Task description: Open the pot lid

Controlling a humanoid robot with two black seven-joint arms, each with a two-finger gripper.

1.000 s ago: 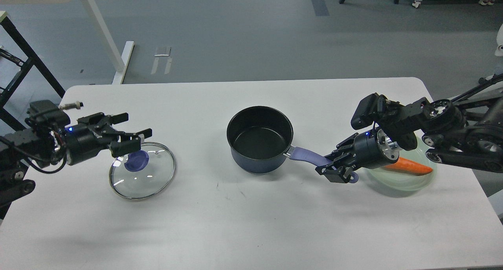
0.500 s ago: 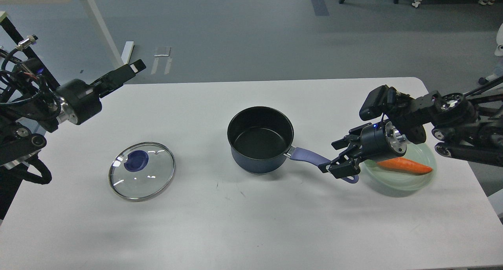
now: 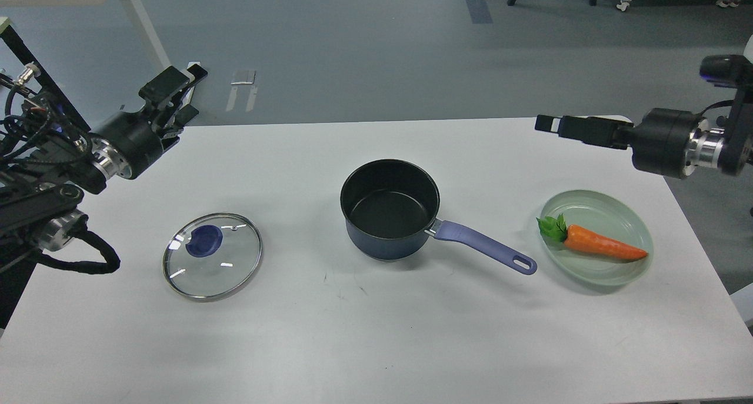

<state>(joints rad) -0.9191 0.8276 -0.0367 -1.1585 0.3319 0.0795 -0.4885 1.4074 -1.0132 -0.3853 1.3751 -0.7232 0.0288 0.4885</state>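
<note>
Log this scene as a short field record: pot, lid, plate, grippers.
pot: dark blue saucepan with purple handle, uncovered, empty, mid-table
lid: round glass lid with blue knob, flat on the white table, left of the pot, apart from it
plate: pale green plate holding an orange carrot
left gripper: raised, holding nothing
right gripper: raised, holding nothing

Uncovered dark pot (image 3: 389, 209), glass lid (image 3: 212, 255) flat on table, well left
</note>
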